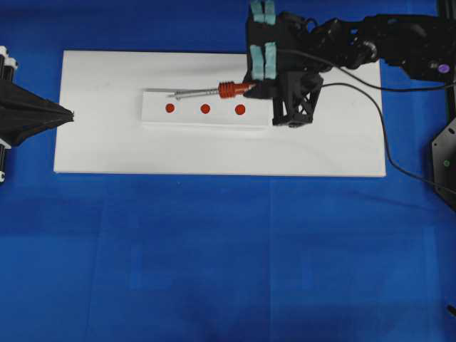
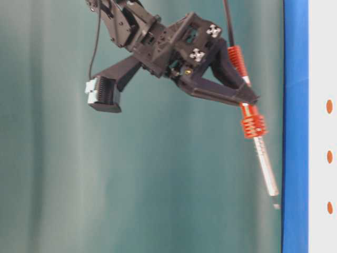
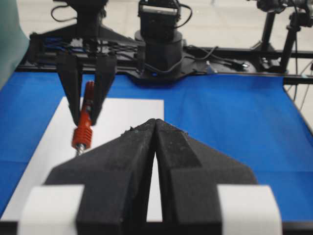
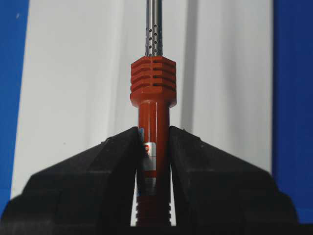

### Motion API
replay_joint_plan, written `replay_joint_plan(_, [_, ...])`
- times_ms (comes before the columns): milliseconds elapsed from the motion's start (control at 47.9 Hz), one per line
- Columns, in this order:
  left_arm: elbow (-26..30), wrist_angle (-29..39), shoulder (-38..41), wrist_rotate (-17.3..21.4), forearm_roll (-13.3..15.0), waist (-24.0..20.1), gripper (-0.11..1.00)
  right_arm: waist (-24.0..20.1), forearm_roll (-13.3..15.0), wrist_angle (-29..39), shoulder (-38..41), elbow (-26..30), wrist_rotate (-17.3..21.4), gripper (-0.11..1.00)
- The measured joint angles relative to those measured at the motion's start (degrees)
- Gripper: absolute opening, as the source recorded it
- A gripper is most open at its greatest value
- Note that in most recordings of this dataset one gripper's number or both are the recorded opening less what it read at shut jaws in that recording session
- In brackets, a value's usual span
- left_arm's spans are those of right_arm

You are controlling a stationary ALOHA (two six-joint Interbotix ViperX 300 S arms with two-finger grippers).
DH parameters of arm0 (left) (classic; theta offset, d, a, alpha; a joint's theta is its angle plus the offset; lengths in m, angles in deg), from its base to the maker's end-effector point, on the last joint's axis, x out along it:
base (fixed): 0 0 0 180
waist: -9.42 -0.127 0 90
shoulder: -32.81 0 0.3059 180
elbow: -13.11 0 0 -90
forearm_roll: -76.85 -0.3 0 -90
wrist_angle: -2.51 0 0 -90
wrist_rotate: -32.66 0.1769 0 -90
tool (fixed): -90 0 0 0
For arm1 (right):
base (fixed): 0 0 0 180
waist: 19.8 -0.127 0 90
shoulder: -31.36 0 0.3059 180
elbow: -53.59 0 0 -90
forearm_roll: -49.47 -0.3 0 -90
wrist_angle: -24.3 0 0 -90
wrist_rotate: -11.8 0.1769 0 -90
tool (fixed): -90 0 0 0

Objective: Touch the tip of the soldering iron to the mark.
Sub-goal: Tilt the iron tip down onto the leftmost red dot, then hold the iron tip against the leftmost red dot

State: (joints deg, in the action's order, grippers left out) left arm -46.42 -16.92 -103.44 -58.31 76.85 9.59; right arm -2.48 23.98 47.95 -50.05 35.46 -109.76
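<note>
My right gripper [image 1: 251, 87] [image 4: 153, 132] is shut on the red-orange handle of the soldering iron [image 1: 229, 90] [image 4: 153, 103]. In the table-level view the soldering iron [image 2: 253, 125] slants down from the right gripper [image 2: 250, 99], and its fine tip [image 2: 276, 205] hangs well above the surface. From overhead the tip [image 1: 171, 95] lies slightly behind the left of three red marks [image 1: 169, 108] on a raised white strip [image 1: 206, 121]. My left gripper [image 1: 71, 114] [image 3: 155, 122] is shut and empty at the board's left edge, and the soldering iron [image 3: 83, 132] shows beyond it.
The strip rests on a white board [image 1: 107, 149] laid on blue cloth [image 1: 214, 256]. The iron's black cord [image 1: 385, 135] trails off to the right across the board and cloth. The right arm's base [image 3: 159, 44] stands at the right side.
</note>
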Motion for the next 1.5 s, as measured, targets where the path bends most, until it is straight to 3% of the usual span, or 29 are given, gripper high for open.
replay_joint_plan(605, [-0.09, -0.09, 0.00, 0.00, 0.00, 0.00, 0.00, -0.09, 0.00, -3.69, 7.03, 0.00, 0.00, 0.06])
replay_joint_plan(1502, [-0.09, -0.09, 0.00, 0.00, 0.00, 0.00, 0.00, -0.09, 0.00, -3.96, 7.47, -0.09, 0.00, 0.06])
